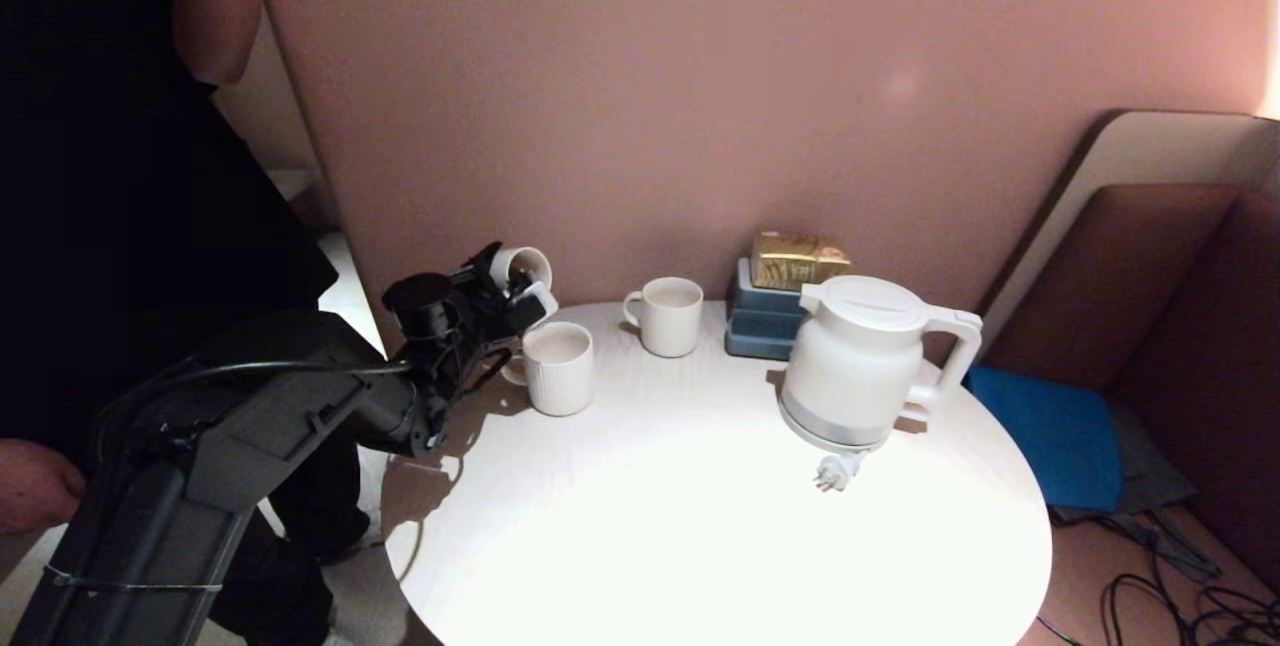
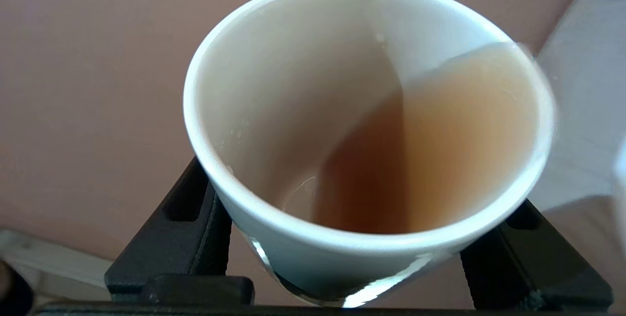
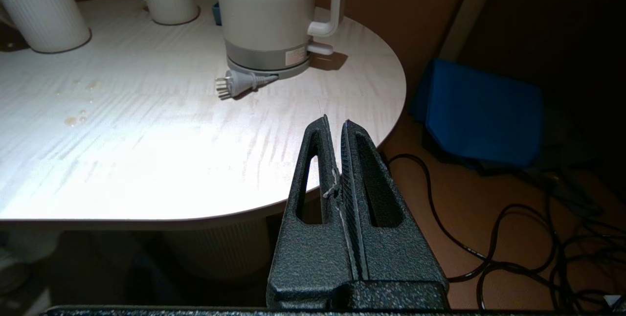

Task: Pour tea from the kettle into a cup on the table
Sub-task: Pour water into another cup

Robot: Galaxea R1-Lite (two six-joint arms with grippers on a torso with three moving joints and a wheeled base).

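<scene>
Cup tipped at ten o'clock!
Your left gripper (image 1: 520,291) fingers held a small cup (image 2: 367,125) of tea (image 2: 420,159), tilted over the ribbed mug (image 1: 557,366); right gripper (image 3: 337,125) fingers pressed together.

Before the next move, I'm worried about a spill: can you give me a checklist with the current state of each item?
1. Left tool holds the small cup firmly: ok, fingers on both sides.
2. Tea stays inside the tilted small cup: cannot tell, it reaches the rim.
3. Ribbed cup sits below the small cup to catch the pour: ok.
4. Table is dry: not ok, droplets show.
5. Kettle stands upright, clear of the left arm: ok.
6. Right tool is shut and off the table: ok.
</scene>
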